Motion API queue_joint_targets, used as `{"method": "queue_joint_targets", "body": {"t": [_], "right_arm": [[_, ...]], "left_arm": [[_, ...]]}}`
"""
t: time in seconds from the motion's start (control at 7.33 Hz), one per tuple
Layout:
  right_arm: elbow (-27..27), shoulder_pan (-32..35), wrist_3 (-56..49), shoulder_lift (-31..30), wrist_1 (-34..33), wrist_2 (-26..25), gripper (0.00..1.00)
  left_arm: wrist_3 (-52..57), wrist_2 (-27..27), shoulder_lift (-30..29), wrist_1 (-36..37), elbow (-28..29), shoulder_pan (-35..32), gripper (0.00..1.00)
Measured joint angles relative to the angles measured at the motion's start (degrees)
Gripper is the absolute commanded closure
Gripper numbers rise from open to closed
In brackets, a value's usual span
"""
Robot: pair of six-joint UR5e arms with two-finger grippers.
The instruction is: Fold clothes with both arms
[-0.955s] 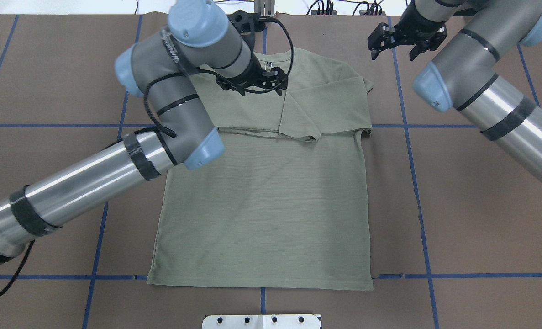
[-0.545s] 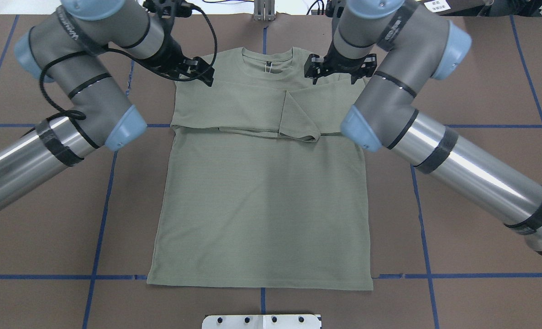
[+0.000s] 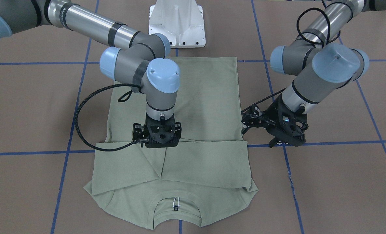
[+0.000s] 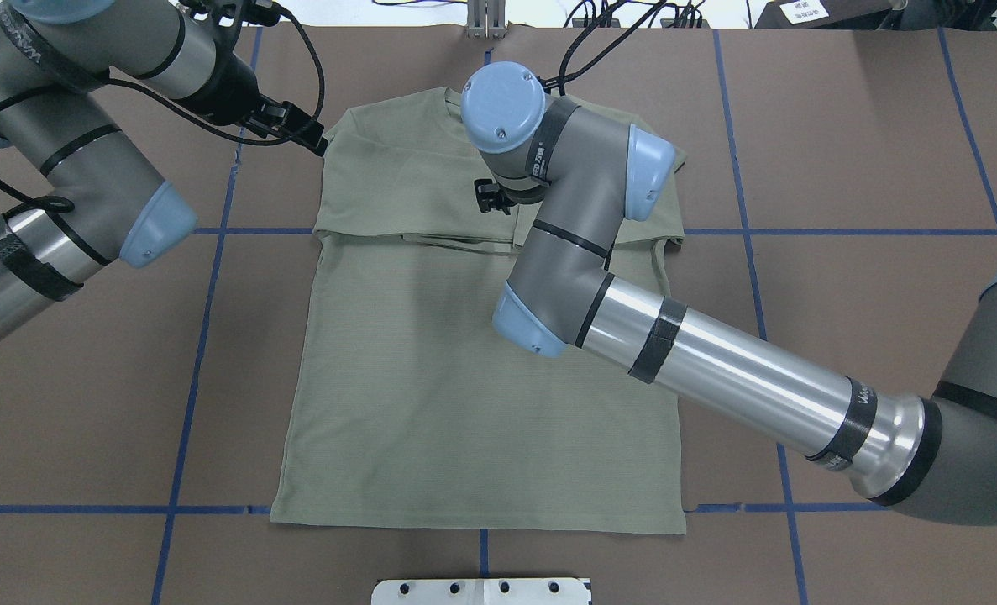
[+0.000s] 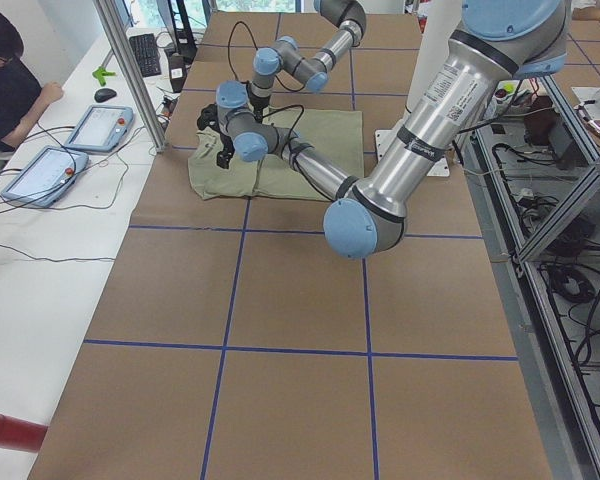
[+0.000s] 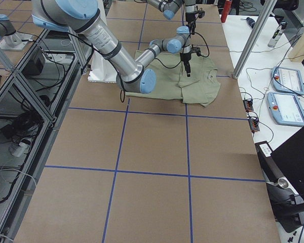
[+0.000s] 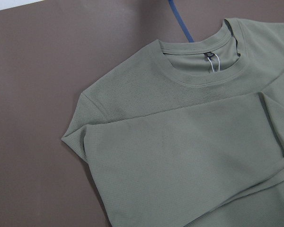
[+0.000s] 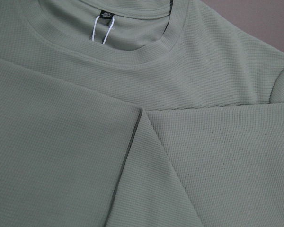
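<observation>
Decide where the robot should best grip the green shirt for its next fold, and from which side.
On the shirt, grip both shoulder corners at once, from the outer sides. The sleeves lie folded across the chest and these corners lie free, so lifting them probably carries the collar end over.

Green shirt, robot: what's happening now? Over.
Left gripper open, beside pale sage-green knit shirt. Right gripper above folded sleeves, jaws open. Nothing blocking.

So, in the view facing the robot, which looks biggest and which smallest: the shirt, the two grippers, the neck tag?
1. shirt
2. left gripper and right gripper: about alike, not ranked
3. neck tag
</observation>
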Motion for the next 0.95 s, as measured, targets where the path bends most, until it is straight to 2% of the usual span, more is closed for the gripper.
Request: {"method": "queue_joint_targets", "body": {"t": [0.27,0.95], "right_arm": [[-0.9,-0.9,-2.3,0.1,0.1,-1.0,0.40],[-1.9,-2.8,-1.7,0.0,2.4,-2.1,0.41]], "left_arm": [[0.1,-0.2,0.2,0.0,0.0,-0.1,0.00],[0.0,-0.2,0.2,-0.3,0.0,-0.1,0.00]]}}
